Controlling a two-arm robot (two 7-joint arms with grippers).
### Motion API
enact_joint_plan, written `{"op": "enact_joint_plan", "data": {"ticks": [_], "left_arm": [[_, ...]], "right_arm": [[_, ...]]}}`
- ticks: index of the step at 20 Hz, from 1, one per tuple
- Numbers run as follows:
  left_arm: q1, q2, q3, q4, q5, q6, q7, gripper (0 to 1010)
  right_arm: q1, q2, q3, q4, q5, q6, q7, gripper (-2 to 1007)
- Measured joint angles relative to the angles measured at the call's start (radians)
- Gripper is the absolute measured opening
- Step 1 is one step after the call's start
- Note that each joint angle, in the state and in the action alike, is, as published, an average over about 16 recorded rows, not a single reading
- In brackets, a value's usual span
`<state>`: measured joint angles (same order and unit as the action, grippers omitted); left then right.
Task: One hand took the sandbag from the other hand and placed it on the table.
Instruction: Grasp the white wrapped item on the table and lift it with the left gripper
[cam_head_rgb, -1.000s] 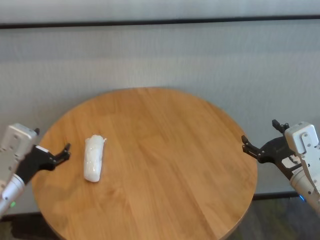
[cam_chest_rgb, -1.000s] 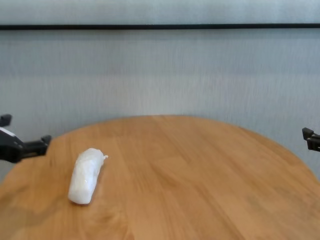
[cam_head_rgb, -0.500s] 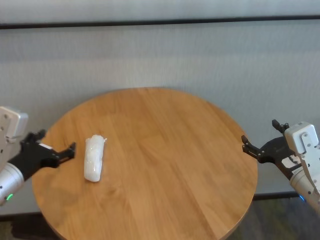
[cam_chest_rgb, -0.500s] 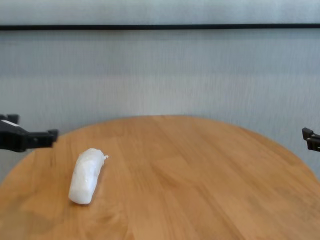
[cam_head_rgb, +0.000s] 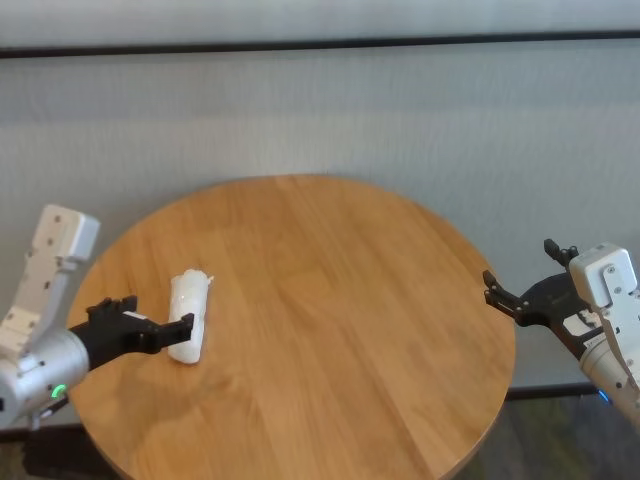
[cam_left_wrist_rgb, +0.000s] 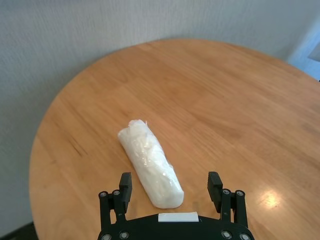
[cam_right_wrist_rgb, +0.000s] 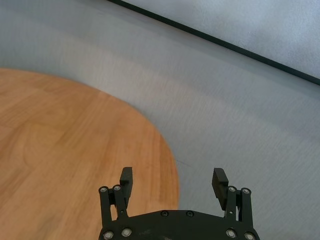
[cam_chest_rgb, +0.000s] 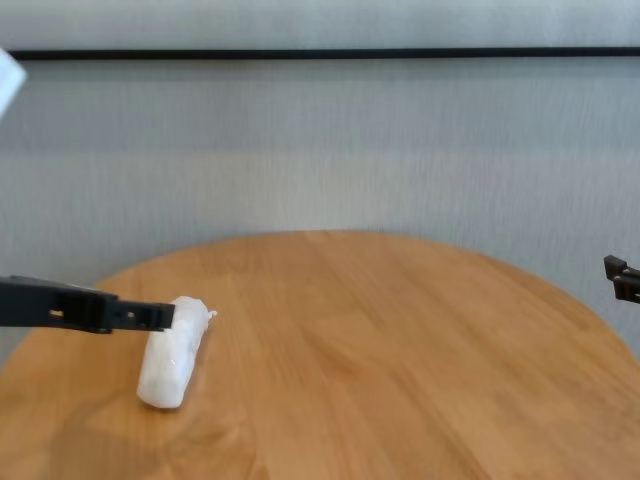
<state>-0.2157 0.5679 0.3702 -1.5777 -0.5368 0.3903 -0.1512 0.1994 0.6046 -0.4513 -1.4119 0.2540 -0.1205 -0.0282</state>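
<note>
Sandbag (cam_head_rgb: 188, 318) lies flat on the table (cam_head_rgb: 330, 300), on the left part of the round wooden top, with its long axis running roughly from the near side to the far side and its knotted end pointing away from the robot. It is a small white lumpy pouch in shiny clear plastic, and nothing holds it. The left gripper (cam_head_rgb: 150, 326) is low over the table at the left edge and reaches toward the near end of the sandbag; its two black fingers are spread apart. In the left wrist view the near end of the sandbag (cam_left_wrist_rgb: 150, 162) sits between the two open fingers (cam_left_wrist_rgb: 124, 186), closer to one of them, but the fingers are apart from it on both sides and I cannot tell if any finger touches it. In the chest view the left gripper (cam_chest_rgb: 120, 314) comes in from the left, and its tips end just beside the sandbag (cam_chest_rgb: 173, 350). The right gripper (cam_head_rgb: 520, 297) is parked beyond the right edge of the table, well apart from the sandbag, and its fingers (cam_right_wrist_rgb: 126, 180) are also spread wide and hold nothing.
</note>
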Motion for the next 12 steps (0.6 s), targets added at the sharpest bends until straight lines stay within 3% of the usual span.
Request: {"op": "enact_joint_plan", "data": {"ticks": [4,12], "left_arm": [[-0.028,-0.034,0.021,0.02,0.019,0.059,0.023,1001],[-0.085,-0.096,0.069,0.095,0.101,0.095,0.076,1001]], "right_arm": [[0.0,0.0,0.0,0.0,0.0,0.0,0.0,1002],[0.0,0.0,0.0,0.0,0.0,0.0,0.0,1002]]}}
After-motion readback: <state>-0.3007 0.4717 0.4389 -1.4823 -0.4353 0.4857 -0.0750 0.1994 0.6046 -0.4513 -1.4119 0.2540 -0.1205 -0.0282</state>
